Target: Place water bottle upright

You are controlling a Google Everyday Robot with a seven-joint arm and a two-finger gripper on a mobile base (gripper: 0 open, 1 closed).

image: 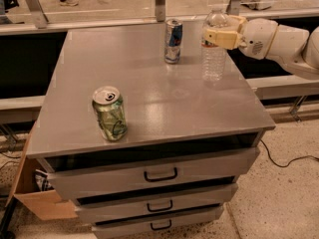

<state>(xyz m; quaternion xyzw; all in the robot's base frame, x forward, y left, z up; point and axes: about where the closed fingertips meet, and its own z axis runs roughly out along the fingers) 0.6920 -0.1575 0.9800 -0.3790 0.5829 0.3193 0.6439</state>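
The water bottle [214,61], clear and ribbed with a pale label band, stands upright on the grey table top [149,91] at its far right. Its base touches the surface. My gripper [220,30] reaches in from the right on a white arm [279,36]. Its yellow fingers [219,37] are closed around the bottle's upper part, just under the neck. The bottle's cap is hard to make out against the background.
A slim blue-and-silver can [173,41] stands left of the bottle at the back. A green drink can [109,114] stands near the front left. Drawers [159,173] lie below the top. A cardboard box [35,198] sits on the floor at left. A railing [159,4] runs behind.
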